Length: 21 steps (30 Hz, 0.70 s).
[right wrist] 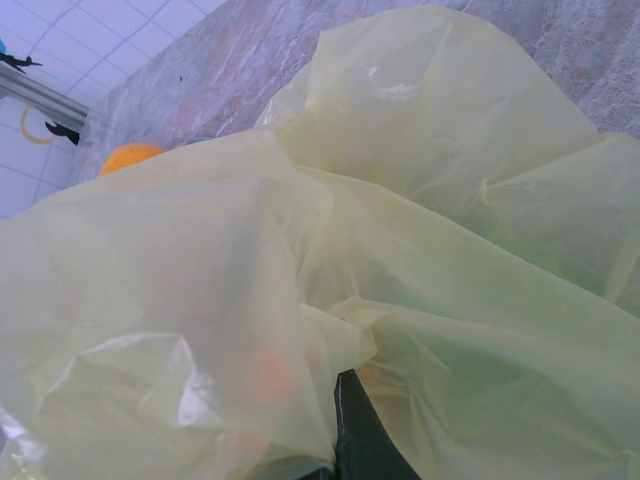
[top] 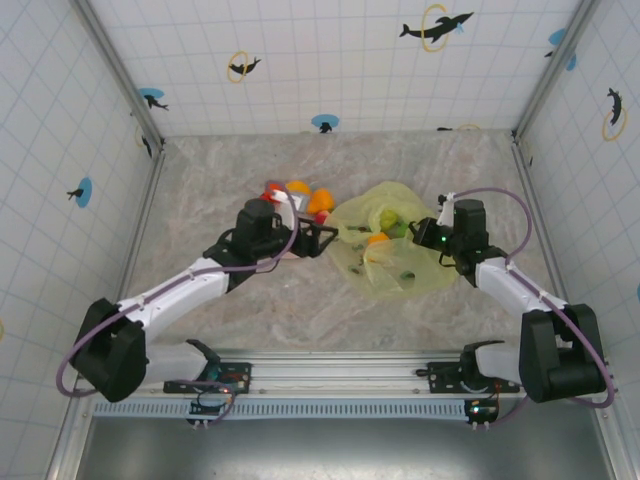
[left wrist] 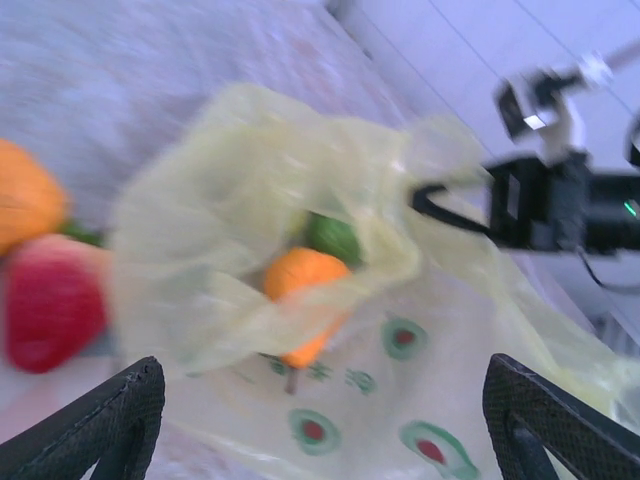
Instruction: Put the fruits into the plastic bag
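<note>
While R claw (top: 422, 234) pinches plastic bag (top: 425, 275), L claw (top: 327, 238) gapes wide, empty.

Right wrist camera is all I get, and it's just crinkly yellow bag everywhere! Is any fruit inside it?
Observer: Yes, the left wrist view shows an orange fruit and a green fruit inside the plastic bag.
Operator: Is the other pincer carrying one?
Observer: No, the left pincer is open and empty, facing the bag's mouth.
Operator: Any fruit left outside?
Observer: A red fruit lies beside the bag.
</note>
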### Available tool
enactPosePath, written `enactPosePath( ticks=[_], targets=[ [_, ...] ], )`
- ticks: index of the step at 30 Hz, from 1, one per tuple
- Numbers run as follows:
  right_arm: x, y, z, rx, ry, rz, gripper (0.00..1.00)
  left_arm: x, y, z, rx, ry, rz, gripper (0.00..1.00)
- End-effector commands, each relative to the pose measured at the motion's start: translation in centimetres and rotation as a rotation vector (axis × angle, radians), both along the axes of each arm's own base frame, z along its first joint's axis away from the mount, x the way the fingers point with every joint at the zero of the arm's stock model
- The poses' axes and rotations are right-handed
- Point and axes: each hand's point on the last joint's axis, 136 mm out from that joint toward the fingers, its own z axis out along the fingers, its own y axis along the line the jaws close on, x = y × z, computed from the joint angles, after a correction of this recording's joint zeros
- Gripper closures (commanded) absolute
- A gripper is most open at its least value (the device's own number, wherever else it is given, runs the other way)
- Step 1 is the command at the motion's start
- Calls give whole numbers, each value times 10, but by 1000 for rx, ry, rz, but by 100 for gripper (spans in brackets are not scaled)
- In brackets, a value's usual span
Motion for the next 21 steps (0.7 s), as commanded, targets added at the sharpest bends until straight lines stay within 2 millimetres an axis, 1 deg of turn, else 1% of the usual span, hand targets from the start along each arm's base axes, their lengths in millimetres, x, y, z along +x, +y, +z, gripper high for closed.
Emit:
enactPosePath(
  ticks=[1, 3, 6, 8, 9, 11, 16, 19, 20, 21],
  targets=[
    [9, 1, 15, 7, -48, 5, 100, 41, 55, -2, 43, 4, 315, 15],
    [8, 1, 15, 9, -50, 4, 100, 60, 87, -7, 106, 5, 474, 14],
    [5, 6, 16, 32, -48, 31, 100, 78, 120, -11, 161, -11, 612, 12],
    [5, 7, 16, 33, -51, 34, 100, 87, 135, -18, 222, -12, 679, 10],
    [6, 7, 17, 35, -54, 36, 100, 96, 151, -24, 253, 2, 729, 10],
    [6, 8, 18, 39, -57, 38, 100, 106, 160, -35, 309, 26, 764, 9],
    [7, 10, 18, 44, -64, 47, 100, 125, 170, -67, 422, 77, 801, 6],
    [8, 10, 18, 47, -67, 48, 100, 138, 167, -83, 444, 114, 779, 5],
    [8, 11, 17, 47, -64, 51, 100, 140, 166, -93, 459, 136, 768, 5],
    [7, 11, 16, 48, -62, 52, 100, 147, 164, -93, 461, 137, 763, 5]
  ],
)
